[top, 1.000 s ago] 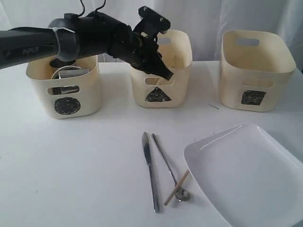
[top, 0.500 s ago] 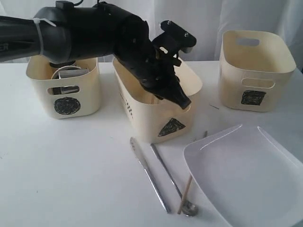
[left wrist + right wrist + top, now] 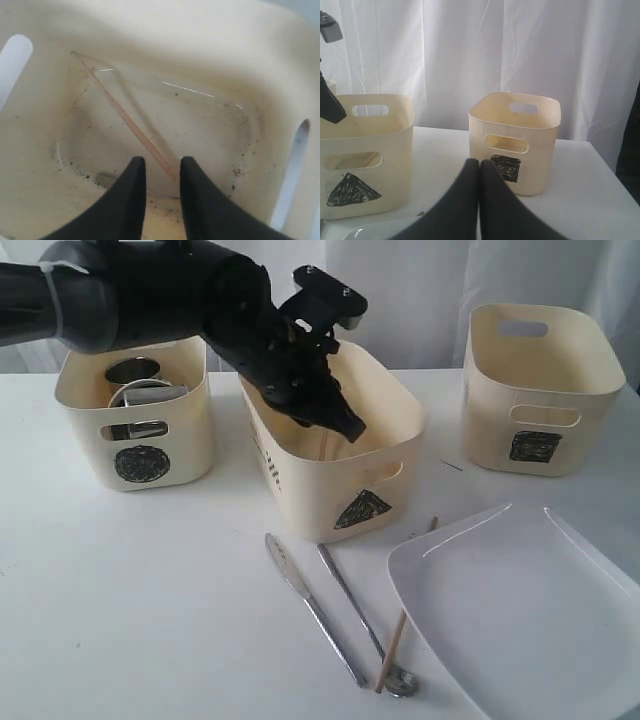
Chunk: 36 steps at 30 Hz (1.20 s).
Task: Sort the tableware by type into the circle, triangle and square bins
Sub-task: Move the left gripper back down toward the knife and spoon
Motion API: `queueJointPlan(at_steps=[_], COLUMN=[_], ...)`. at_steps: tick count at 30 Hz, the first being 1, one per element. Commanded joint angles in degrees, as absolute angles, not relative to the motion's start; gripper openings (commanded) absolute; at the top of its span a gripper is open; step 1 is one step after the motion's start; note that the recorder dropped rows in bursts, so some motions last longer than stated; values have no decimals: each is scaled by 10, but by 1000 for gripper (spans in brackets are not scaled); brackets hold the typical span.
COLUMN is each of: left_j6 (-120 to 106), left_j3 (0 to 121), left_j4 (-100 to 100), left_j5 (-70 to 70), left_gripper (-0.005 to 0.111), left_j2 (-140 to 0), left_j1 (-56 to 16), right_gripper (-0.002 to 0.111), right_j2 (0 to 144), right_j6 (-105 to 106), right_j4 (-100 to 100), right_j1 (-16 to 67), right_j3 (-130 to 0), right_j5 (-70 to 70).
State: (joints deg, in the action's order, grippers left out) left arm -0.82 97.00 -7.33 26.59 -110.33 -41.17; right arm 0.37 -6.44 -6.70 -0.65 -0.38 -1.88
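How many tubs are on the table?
3. The circle tub stands at the left, the triangle tub in the middle, turned askew, and the square tub at the right. None looks hidden.

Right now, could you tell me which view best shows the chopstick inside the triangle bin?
The left wrist view: it looks into the triangle bin and shows nearly the whole chopstick slanting across it. The exterior view shows a sliver below the left tool; the right wrist view, a faint hint at best.
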Motion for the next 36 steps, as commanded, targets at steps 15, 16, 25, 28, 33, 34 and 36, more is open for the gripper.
queueJointPlan(at_steps=[15, 16, 25, 28, 33, 34, 36], left_j6=[-7, -5, 0, 12, 16, 16, 16], left_j3=[972, 972, 957, 945, 916, 911, 904], left_j4=[-51, -51, -55, -47, -47, -47, -47], left_j5=[393, 399, 413, 430, 445, 442, 434], left_gripper=[30, 30, 30, 30, 30, 30, 30], left_j2=[-1044, -1042, -1043, -1043, -1043, -1043, -1043], left_j1=[-528, -530, -533, -533, -533, -533, -533], right_gripper=[0, 0, 0, 0, 0, 0, 0], right_j2=[0, 0, 0, 0, 0, 0, 0], right_j6=[-65, -65, -65, -65, -65, -65, -65], right_j4=[-72, -72, -72, -72, -72, -72, -72], right_j1=[-5, -5, -5, -5, -5, -5, -5], right_j3=[0, 0, 0, 0, 0, 0, 0], right_j5=[-17, -17, -17, -17, -17, -17, -17])
